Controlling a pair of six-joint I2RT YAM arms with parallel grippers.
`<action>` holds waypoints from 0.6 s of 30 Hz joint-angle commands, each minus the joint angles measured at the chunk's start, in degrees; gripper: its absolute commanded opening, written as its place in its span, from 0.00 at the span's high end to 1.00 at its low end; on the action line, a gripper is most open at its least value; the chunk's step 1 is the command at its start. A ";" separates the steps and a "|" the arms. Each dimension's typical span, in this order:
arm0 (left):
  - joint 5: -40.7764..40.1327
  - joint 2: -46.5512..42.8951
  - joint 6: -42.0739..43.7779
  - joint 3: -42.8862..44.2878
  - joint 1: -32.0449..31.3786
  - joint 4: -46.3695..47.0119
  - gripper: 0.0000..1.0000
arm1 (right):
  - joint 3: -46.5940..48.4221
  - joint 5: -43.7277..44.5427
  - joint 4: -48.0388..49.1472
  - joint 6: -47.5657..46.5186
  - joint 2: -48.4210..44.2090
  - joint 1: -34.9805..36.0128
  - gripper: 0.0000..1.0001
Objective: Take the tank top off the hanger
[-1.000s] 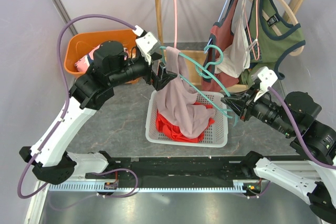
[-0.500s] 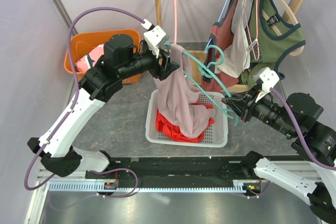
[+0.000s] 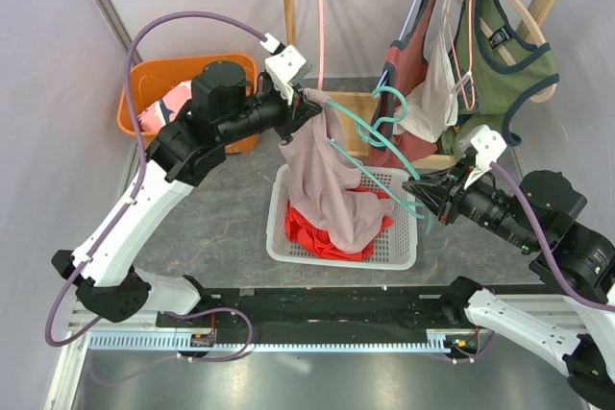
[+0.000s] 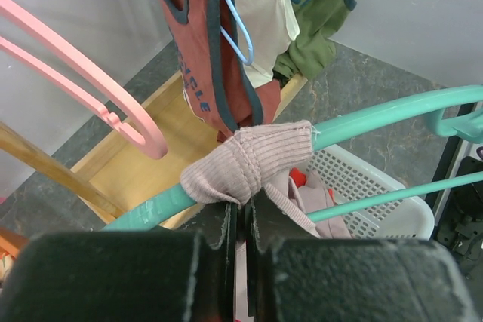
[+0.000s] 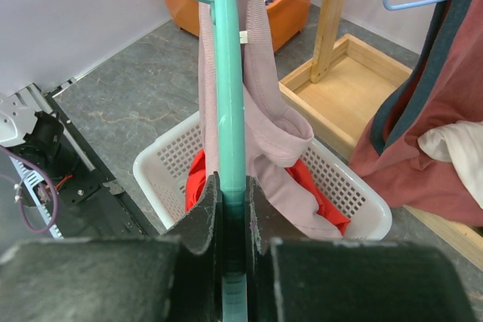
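In the top view, your left tool point(image 3: 306, 103) is closed on the mauve tank top point(image 3: 325, 180). It pinches the strap where it loops over the upper end of the teal hanger point(image 3: 377, 153). The rest of the tank top hangs below that tool and drapes into the white basket point(image 3: 404, 254), onto red clothing point(image 3: 312, 229). Your right tool point(image 3: 430, 197) is clamped on the hanger's lower end, across the basket from the left tool. An orange bin point(image 3: 144, 93) sits well off to the left tool's outer side.

In the left wrist view, your fingers point(image 4: 215, 220) meet with almost no gap. The ribbed strap is bunched right at their tips, wrapped over the hanger's bar. Beyond the tips hangs a rust tank top point(image 4: 198, 73), and a pink hanger point(image 4: 98, 84) lies off to their left.

In the right wrist view, the jaws are shut on the hanger's bar, which runs straight away from the tool. The tank top hangs against the bar's right side and falls into the basket just past the fingertips.
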 commanded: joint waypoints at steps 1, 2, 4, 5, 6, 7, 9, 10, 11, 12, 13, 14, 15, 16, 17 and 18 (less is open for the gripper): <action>0.82 -4.52 1.31 -0.20 -0.14 1.44 0.98 | 0.50 1.76 3.80 -0.66 -0.66 0.17 1.00; 1.17 -5.74 1.31 -0.47 -0.14 1.35 0.98 | 0.59 2.29 3.19 -0.66 -0.40 0.26 1.00; 2.23 -6.89 1.23 -0.65 0.21 0.74 0.98 | 0.50 3.08 2.66 -0.93 -0.04 0.26 1.00; 2.67 -8.11 0.97 -0.47 0.47 0.48 0.98 | 0.50 3.78 2.05 -0.93 0.13 0.26 1.00; 3.11 -8.74 0.88 -0.21 0.99 0.39 0.98 | 0.41 5.01 1.87 -0.93 0.22 0.26 1.00; 4.07 -9.35 0.53 0.06 1.35 0.21 0.98 | 0.33 5.63 1.60 -1.10 0.31 0.26 1.00; 4.52 -10.75 0.17 0.58 2.31 0.12 0.98 | 0.15 6.60 1.16 -1.02 0.31 0.26 1.00; 4.69 -11.02 0.08 0.67 2.58 0.12 0.98 | 0.06 6.60 1.07 -1.02 0.22 0.26 1.00; 4.69 -11.20 0.00 0.85 2.93 0.12 0.98 | 0.06 6.60 0.90 -1.02 0.22 0.26 1.00; 4.43 -11.55 0.08 0.94 3.37 0.12 0.98 | 0.24 6.60 0.72 -1.10 0.22 0.26 1.00; 4.17 -11.55 0.52 1.11 3.46 0.12 0.98 | 0.32 6.52 0.55 -0.93 0.13 0.17 1.00; 3.91 -11.64 0.78 1.20 3.55 0.12 0.98 | 0.50 6.51 0.11 -0.84 0.13 0.26 1.00; 3.82 -11.21 1.05 1.81 3.63 0.12 0.98 | 0.76 6.43 -0.24 -0.84 0.05 0.17 1.00; 3.64 -11.03 1.49 2.34 3.63 0.30 0.98 | 0.76 6.51 -0.42 -0.67 -0.39 0.26 1.00; 3.73 -10.77 1.66 3.39 3.63 0.30 0.98 | 0.85 6.34 -1.03 -0.32 -0.74 0.17 1.00; 3.90 -9.63 2.10 4.09 3.63 0.39 0.98 | 0.85 6.34 -1.21 -0.05 -1.01 0.26 1.00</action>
